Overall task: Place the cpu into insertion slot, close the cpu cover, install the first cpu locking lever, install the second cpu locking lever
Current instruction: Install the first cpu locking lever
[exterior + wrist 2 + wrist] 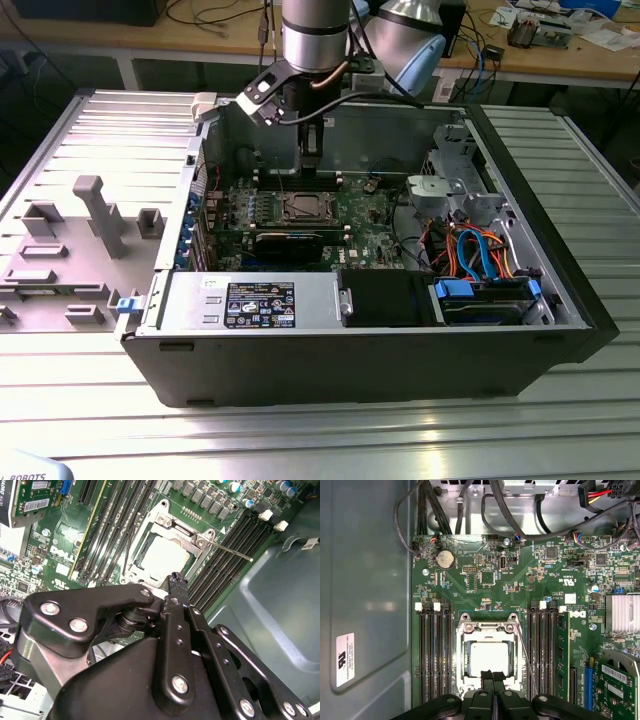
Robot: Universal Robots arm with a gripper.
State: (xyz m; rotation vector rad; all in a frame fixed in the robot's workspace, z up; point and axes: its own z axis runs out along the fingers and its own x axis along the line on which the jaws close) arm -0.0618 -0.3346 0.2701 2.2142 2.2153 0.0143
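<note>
One chip (489,659) being seen seated in socket (466,680), under metal frame (487,628). Claw (493,676) being held pinched closed, empty, near frame edge. Chip being judged light, fragile; thin springy lever (231,550) best pushed near tip.

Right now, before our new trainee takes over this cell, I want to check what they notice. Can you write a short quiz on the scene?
1. True or false: the cpu shows through the window of the cpu cover.
2. Pick one: the fingertips of the gripper are A) spread wide, B) together, C) clamped on a cable.
3. Fill in: the long black memory slots flank the socket on ____ sides.

Key: 1 true; 2 B; 3 both.
</note>
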